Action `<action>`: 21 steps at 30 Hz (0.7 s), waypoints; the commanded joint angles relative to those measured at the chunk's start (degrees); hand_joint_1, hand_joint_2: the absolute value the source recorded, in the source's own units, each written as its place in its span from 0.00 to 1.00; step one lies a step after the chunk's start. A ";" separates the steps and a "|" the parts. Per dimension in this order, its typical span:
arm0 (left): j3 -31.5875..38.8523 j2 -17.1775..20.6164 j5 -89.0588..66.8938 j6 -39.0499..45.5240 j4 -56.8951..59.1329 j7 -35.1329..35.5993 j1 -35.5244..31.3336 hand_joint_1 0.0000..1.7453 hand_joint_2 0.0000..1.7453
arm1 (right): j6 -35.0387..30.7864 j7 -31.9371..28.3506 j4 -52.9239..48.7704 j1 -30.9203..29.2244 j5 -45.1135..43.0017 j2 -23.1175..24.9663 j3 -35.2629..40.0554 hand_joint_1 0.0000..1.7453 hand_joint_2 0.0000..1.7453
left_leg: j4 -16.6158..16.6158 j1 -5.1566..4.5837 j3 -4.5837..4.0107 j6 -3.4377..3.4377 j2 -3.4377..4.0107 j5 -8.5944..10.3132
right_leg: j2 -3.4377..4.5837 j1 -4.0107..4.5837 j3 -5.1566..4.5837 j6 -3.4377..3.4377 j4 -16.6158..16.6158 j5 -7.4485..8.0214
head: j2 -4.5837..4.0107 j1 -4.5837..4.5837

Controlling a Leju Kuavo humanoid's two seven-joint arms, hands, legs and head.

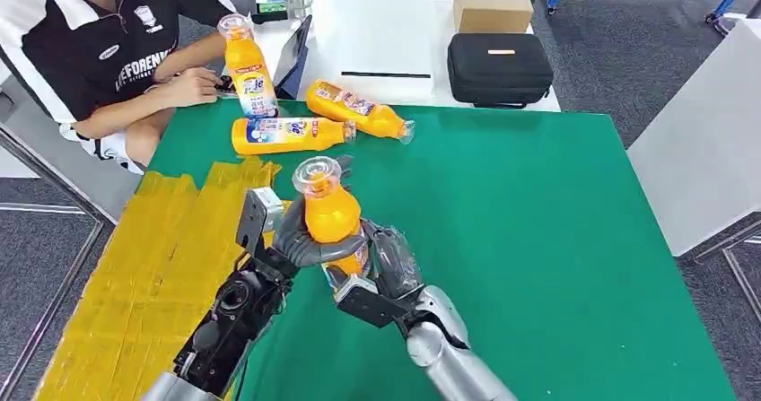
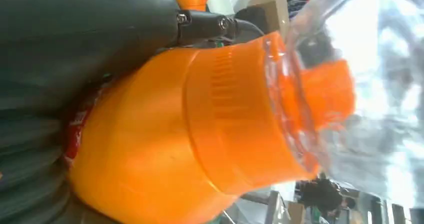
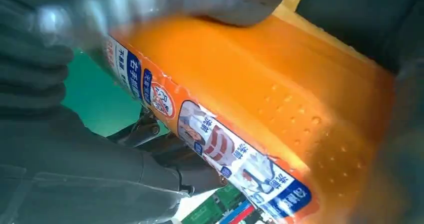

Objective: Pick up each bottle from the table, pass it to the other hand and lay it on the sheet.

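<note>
Yellow sheet (image 1: 153,266) lies off to your left on the green desk (image 1: 538,239) — left hand (image 1: 301,239) is open around the upper body of the held bottle (image 1: 330,211), cap up, long axis near upright. Right hand (image 1: 381,266) clasps the labelled lower part, and only that hand holds it mid-pass. Left is nearer the sheet — close left, release right, then tip it flat. Three other bottles (image 1: 289,135) wait further back by the person (image 1: 99,51)
</note>
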 commanded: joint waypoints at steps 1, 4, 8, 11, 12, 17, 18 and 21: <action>0.43 -0.16 0.22 0.99 7.09 0.18 -3.44 0.01 1.00 | 0.16 -0.16 0.64 -0.95 0.07 -1.33 4.15 1.00 1.00 | 0.01 0.11 0.28 -0.22 -0.04 -0.14 | -0.13 0.12 0.31 -0.08 -0.02 -0.14 | 0.00 0.02; 1.56 -0.55 1.85 1.55 6.06 -0.40 -2.60 1.00 1.00 | 0.26 0.24 0.68 -0.86 -0.48 -1.62 4.30 1.00 1.00 | 0.01 0.12 0.32 -0.24 -0.02 -0.16 | -0.12 0.13 0.35 -0.10 -0.02 -0.16 | 0.00 0.00; 2.04 -0.34 3.14 2.37 4.81 -0.57 -1.99 1.00 1.00 | -0.11 0.06 1.03 -0.86 -1.70 -1.85 4.38 1.00 1.00 | -0.02 0.05 0.13 -0.13 0.01 -0.06 | -0.04 0.05 0.15 -0.05 -0.03 -0.06 | 0.00 0.00; 2.24 -0.25 4.39 3.25 4.56 -0.31 -2.14 1.00 1.00 | -0.71 0.09 0.83 -0.92 -2.38 -1.86 4.52 1.00 1.00 | 0.00 0.11 0.23 -0.20 0.02 -0.12 | -0.07 0.11 0.26 -0.07 -0.04 -0.10 | 0.00 0.00; 2.24 -0.25 4.39 3.25 4.56 -0.31 -2.14 1.00 1.00 | -0.71 0.09 0.83 -0.92 -2.38 -1.86 4.52 1.00 1.00 | -0.02 0.07 0.13 -0.14 0.00 -0.06 | -0.06 0.07 0.15 -0.05 -0.04 -0.05 | 0.00 0.02; 2.42 0.03 5.49 4.14 3.79 -0.46 -1.86 1.00 1.00 | -0.91 0.71 -0.25 -0.51 -2.27 -2.10 4.34 1.00 1.00 | 0.00 0.10 0.20 -0.19 0.00 -0.11 | -0.08 0.10 0.23 -0.07 -0.03 -0.10 | 0.00 0.00; 2.51 0.13 5.66 4.29 3.55 -0.52 -1.72 1.00 1.00 | -0.94 0.76 -0.43 -0.39 -2.26 -2.19 4.26 1.00 1.00 | -0.02 0.07 0.12 -0.13 0.00 -0.06 | -0.06 0.07 0.14 -0.05 -0.04 -0.06 | 0.00 0.02; 3.43 0.33 6.47 5.36 2.52 -0.77 -1.09 1.00 1.00 | -1.41 0.86 -1.20 0.14 -2.30 -2.57 3.55 1.00 1.00 | 0.00 0.12 0.27 -0.22 0.03 -0.16 | -0.06 0.12 0.30 -0.08 -0.04 -0.13 | 0.00 0.02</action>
